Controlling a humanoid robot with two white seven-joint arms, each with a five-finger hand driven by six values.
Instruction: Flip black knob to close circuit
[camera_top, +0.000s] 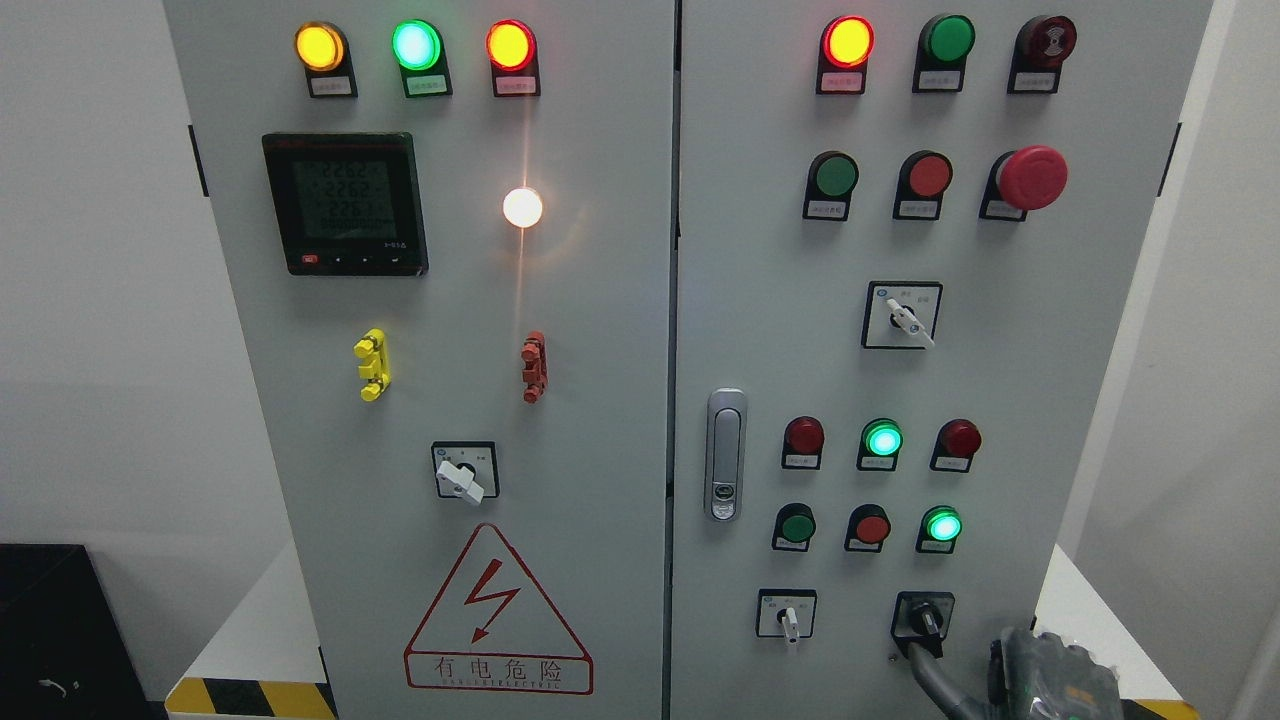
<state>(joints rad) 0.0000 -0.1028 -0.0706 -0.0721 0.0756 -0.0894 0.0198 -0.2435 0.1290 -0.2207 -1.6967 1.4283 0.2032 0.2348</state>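
Head view shows a tall grey metal electrical cabinet (560, 400) with two doors full of lamps and switches. The small black rotary knob on a black square plate (925, 620) sits at the lower right of the right door, just right of a white rotary switch (788, 618) and below a lit green round lamp (942, 526). The right hand (1050, 680), grey and metallic, comes in at the bottom right corner; one long grey finger (925, 672) reaches up and touches the lower edge of the knob. How much the other fingers are curled cannot be told, because the hand is cut by the picture edge. The left hand does not appear.
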